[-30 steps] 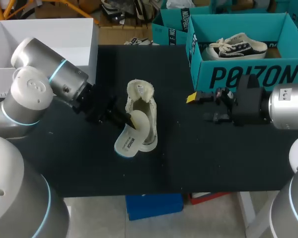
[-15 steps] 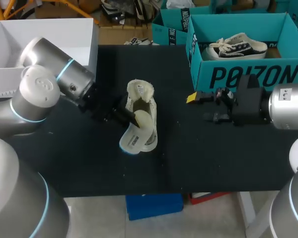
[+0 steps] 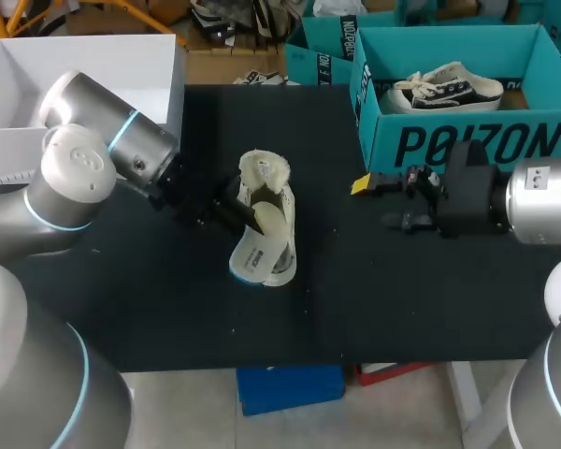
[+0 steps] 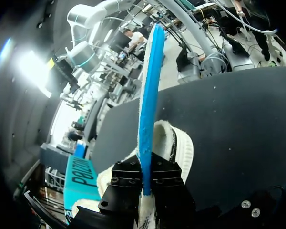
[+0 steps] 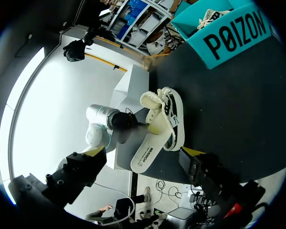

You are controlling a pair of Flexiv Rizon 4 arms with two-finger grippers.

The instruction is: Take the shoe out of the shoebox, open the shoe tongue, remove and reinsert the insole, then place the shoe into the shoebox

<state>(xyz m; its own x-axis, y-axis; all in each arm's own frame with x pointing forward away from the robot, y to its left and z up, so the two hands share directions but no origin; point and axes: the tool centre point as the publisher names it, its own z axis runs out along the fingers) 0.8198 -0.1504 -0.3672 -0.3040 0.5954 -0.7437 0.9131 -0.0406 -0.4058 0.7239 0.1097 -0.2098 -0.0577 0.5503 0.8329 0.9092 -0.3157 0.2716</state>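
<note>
While the insole (image 3: 251,257) is half out of the shoe (image 3: 279,210): step in hand looks like the insole bit, pulling or refitting, can't tell which tbh.
How to do it well: keep the pinch firm on the insole's flat faces and move along the shoe's length, not sideways. If refitting, feed the leading end in deep first, then press the rest flat. Nothing pins the shoe, so go slow or it'll prob slide/tip w/ the insole.
Left gripper (image 3: 246,217): jaws pinching the insole from 2 sides, right at the shoe's opening. Wrist view shows it edge-on betw the fingers.
Left arm: comes in from the left, angled down over the table (image 3: 374,299) toward the shoe.
Right gripper (image 3: 379,201): jaws spread wide, nothing in them. It hovers near the shoebox (image 3: 467,145), well apart from the shoe. Imo it could steady the shoe.
Shoe: on the table near the middle, well apart from the shoebox.
Shoebox: far right corner, another shoe (image 3: 444,89) inside.
</note>
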